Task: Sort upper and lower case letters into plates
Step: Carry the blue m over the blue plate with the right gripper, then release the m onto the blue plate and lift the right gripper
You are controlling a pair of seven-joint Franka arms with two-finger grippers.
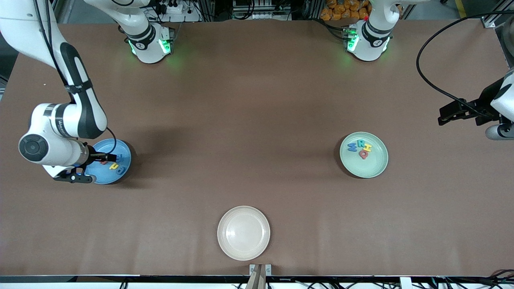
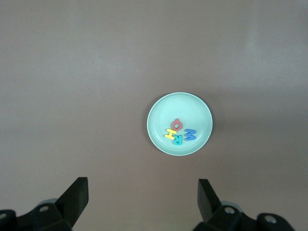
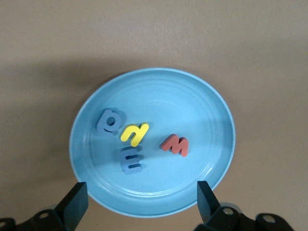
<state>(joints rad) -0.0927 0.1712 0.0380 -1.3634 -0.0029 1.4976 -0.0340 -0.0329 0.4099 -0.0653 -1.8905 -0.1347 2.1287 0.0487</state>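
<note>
Right pincer [image 3: 139, 202] hangs straight over the light blue plate [image 1: 120, 170], fingers spread wide, nothing betw. them. Below it, in the plate: a red m [image 3: 174, 145], yellow h [image 3: 134, 134], dark blue q [image 3: 108, 121] and a blue m [image 3: 131, 160], all lying flat and clear of the fingers. That plate sits near the tabletop edge at the right arm's end.

Left pincer [image 2: 142, 197] waits up in the air off the left arm's end, also wide open and empty, looking down on the mint green plate [image 1: 375, 166], which holds a blue M [image 1: 352, 146], R, yellow H and red Q bunched together on the side of the plate farther from the front camera.

Cream plate [image 1: 243, 233] at the tabletop's front edge, middle, has nothing in it, and no loose letters show on the tabletop. Judgement: sorting looks done; the right pincer only needs to go straight up, w/ the letters directly under it, not to either side.
</note>
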